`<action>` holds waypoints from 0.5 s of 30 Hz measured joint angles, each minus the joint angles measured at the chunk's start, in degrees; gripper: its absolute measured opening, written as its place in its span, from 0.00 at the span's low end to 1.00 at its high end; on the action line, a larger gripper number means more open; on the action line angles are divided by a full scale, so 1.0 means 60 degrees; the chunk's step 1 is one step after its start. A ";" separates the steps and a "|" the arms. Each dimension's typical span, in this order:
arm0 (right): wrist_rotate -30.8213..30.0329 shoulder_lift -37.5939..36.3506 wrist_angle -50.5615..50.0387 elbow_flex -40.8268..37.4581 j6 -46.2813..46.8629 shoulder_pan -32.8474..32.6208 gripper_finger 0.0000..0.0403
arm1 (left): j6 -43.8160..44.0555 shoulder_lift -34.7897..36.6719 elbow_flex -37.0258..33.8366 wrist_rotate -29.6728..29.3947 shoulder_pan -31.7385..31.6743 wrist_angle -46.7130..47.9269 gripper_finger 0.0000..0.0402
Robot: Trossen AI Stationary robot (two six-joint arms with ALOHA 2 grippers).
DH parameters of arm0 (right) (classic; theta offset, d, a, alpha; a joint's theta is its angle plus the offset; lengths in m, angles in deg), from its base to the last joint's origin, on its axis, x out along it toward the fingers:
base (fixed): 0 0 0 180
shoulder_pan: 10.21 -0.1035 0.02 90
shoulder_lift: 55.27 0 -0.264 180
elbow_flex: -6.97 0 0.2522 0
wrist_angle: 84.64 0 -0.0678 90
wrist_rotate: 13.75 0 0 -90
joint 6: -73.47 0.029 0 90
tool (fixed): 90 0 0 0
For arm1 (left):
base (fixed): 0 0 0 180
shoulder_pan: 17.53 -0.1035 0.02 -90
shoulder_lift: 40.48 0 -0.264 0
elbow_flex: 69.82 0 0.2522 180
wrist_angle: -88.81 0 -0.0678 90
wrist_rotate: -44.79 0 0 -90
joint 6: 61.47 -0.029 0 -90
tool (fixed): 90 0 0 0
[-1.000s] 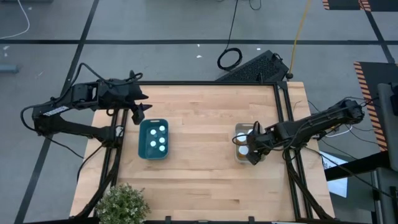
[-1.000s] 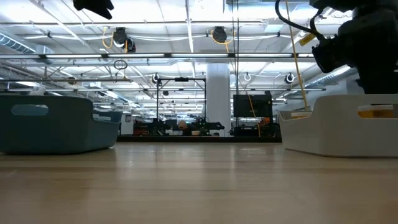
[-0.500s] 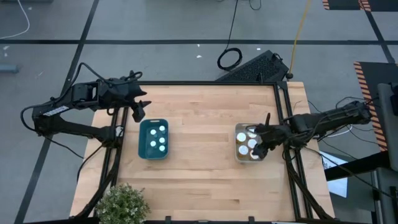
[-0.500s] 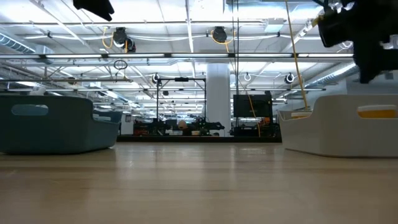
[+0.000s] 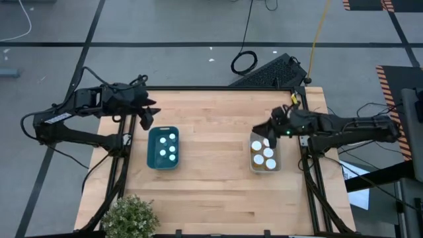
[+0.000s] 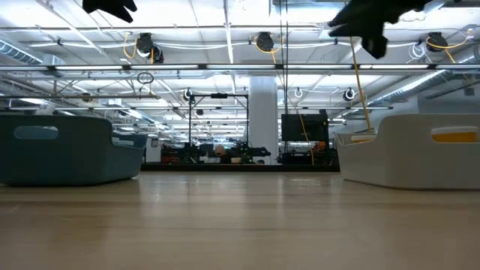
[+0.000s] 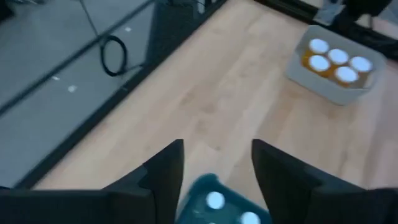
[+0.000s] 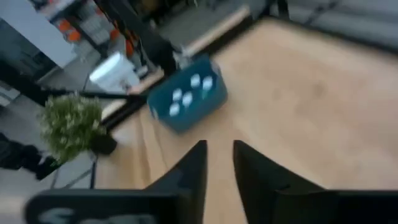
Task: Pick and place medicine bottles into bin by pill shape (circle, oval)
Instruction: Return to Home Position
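Several white-capped medicine bottles (image 5: 168, 148) stand in the teal bin (image 5: 151, 147) at the table's left. Several more with amber bodies (image 5: 264, 156) stand in the white bin (image 5: 278, 158) at the right. My right gripper (image 5: 268, 133) hangs above the white bin's far edge, pointing toward the table's left. Its fingers (image 8: 193, 168) are a narrow gap apart with nothing between them. My left gripper (image 5: 147, 121) waits open (image 7: 217, 155) above the table, just beyond the teal bin's far left corner.
A potted plant (image 5: 129, 217) stands at the table's near left corner. Black frame rails (image 5: 301, 125) run along the table's right side, close to the white bin. Bare wood (image 5: 215, 152) lies between the two bins.
My right gripper has risen out of the white bin and gone toward the table's far edge, and it has turned to point toward the table's left. The caps in the white bin, partly covered by it before, now show more fully.
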 joint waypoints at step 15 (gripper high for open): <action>0.0005 0.0108 0.1890 0.0004 -0.5880 0.2014 0.00 | -0.2431 0.1394 -0.2293 0.0200 -0.0068 -0.2171 0.01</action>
